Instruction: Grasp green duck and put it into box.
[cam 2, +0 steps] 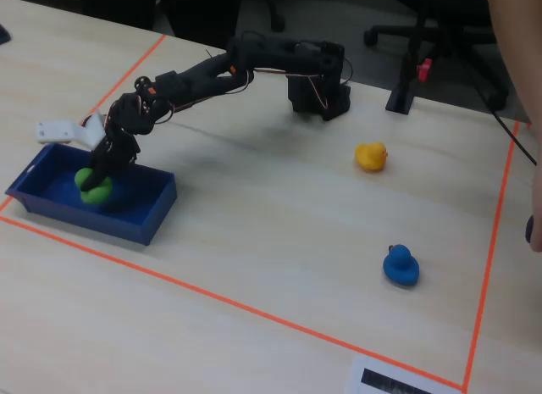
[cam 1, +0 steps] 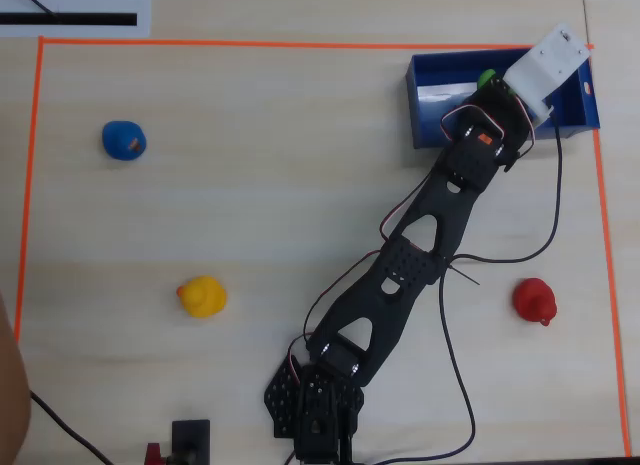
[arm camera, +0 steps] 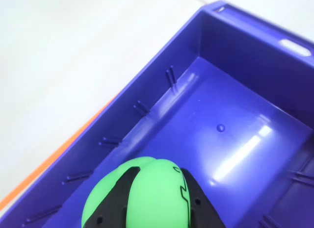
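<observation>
The green duck (arm camera: 152, 193) sits clamped between my gripper's (arm camera: 158, 171) two black fingers (arm camera: 115, 203), which press into its sides. In the wrist view it hangs over the floor of the dark blue box (arm camera: 147, 86), close to one long wall. The fixed view shows the gripper (cam 2: 98, 177) reaching down inside the box (cam 2: 127, 223) with the green duck (cam 2: 91, 188) low in it; whether it touches the floor I cannot tell. From overhead, only a sliver of the green duck (cam 1: 487, 78) peeks out beside the white wrist housing, inside the box (cam 1: 413, 105).
A blue duck (cam 1: 124, 140), a yellow duck (cam 1: 202, 296) and a red duck (cam 1: 533, 300) stand apart on the pale wooden table. Orange tape (cam 1: 300, 44) borders the work area, and the box lies along it. The arm's base (cam 1: 315, 405) is at the near edge.
</observation>
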Tool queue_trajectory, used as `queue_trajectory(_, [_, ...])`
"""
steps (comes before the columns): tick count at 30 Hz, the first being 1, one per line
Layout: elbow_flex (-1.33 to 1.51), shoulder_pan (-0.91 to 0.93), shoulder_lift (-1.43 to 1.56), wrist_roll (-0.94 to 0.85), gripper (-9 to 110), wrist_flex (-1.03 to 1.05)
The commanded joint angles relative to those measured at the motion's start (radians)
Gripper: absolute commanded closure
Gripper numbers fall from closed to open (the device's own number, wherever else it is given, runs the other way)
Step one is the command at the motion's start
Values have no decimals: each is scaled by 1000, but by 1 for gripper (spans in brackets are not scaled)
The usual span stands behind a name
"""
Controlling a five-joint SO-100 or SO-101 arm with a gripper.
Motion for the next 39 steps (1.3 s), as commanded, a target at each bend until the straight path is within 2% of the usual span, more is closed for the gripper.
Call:
queue_trajectory(1, [-74, -11, 18, -15, 92, -34])
queue_trajectory(18, [-74, -20, 80, -6, 82, -54])
queue_trajectory(22, [-72, -43, 196, -5, 85, 72])
queue_trajectory(26, [-15, -114, 388, -3, 98, 235])
queue_trajectory(27, [25, -137, 448, -11, 101, 276])
queue_trajectory(39, [930, -419, 1282, 46, 101, 623])
